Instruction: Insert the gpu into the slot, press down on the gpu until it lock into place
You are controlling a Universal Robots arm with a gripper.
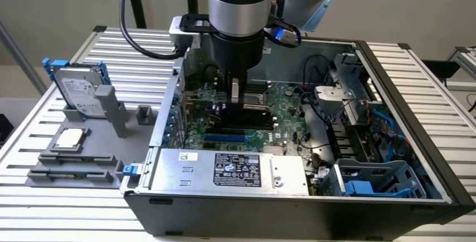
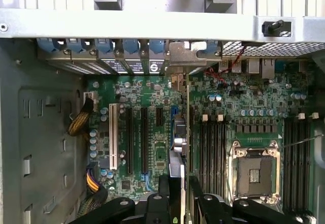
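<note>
Evidently the jaws clamp the gpu [image 1: 249, 118] along its upper edge, a sound hold, since this light, stiff card is likely fragile elsewhere.

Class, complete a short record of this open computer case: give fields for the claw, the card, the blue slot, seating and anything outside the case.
claw: the claw is closed on the gpu's top edge
gpu: the gpu is held upright above the motherboard
slot: the slot is a blue strip below the card's foot
seating: the card is not yet locked in
outside case: the hard drive stands in a grey holder, on the exterior view's left
</note>
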